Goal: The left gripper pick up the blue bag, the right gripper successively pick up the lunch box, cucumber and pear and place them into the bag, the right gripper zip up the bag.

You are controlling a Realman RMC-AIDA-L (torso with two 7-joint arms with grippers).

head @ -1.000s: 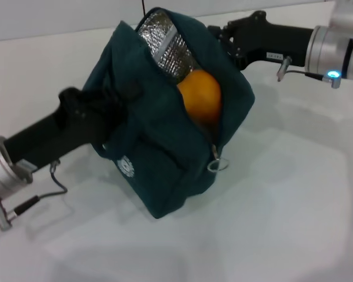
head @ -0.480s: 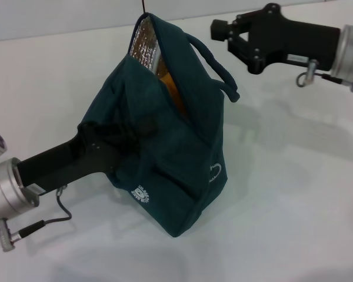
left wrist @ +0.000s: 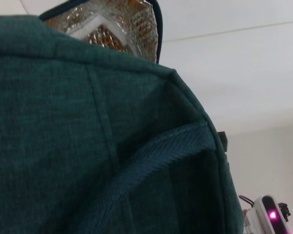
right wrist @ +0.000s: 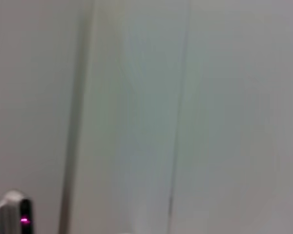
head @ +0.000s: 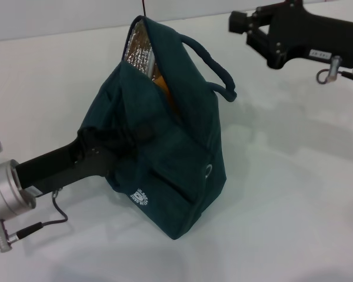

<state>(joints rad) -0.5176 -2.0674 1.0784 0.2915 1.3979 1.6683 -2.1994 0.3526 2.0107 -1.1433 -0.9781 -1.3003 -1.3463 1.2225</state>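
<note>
The blue bag (head: 165,153) stands tilted on the white table, its top open and showing silver foil lining (head: 138,50). Only an orange sliver of the pear (head: 163,89) shows inside the opening. My left gripper (head: 103,147) reaches in from the left and is shut on the bag's side fabric. In the left wrist view the bag (left wrist: 88,136) fills the left and middle of the picture. My right gripper (head: 240,24) hovers shut and empty at the upper right, clear of the bag's loop handle (head: 215,61). The zipper ring (head: 208,170) hangs on the front. The lunch box and cucumber are hidden.
White tabletop (head: 294,194) stretches to the right and front of the bag. The left arm's thin cable (head: 53,214) trails near the front left. A small white device with a magenta light (left wrist: 269,218) sits off to the side, also seen as the device (right wrist: 17,214) in the right wrist view.
The pear has dropped deeper into the bag, and the opening has narrowed as the bag tipped more upright. My right gripper has pulled back up and to the right.
</note>
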